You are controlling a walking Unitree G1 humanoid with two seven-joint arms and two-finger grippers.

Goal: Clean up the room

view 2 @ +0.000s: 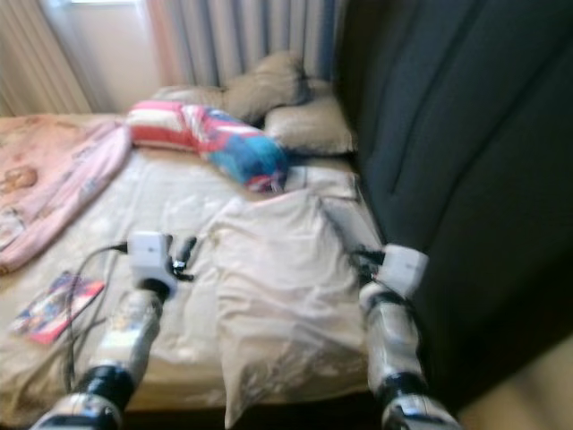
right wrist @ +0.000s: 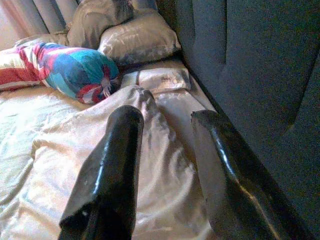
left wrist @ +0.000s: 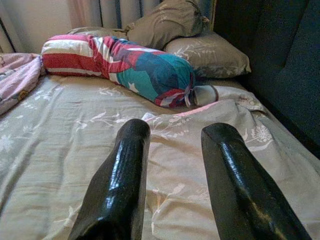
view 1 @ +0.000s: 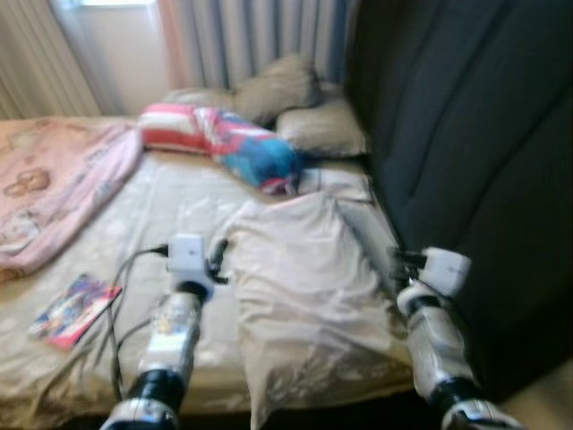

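At the side of an unmade bed (view 1: 170, 206), we reach both arms over a crumpled beige cover (view 1: 304, 296), the left hand (left wrist: 172, 137) and right hand (right wrist: 170, 117) spread wide and empty on either side of it, apparently to gather it. A striped bolster (view 1: 224, 143) and grey pillows (view 1: 313, 125) crowd the dark headboard (view 1: 466, 134); a booklet (view 1: 73, 311) lies near the bed's edge, beside a pink blanket (view 1: 63, 179).
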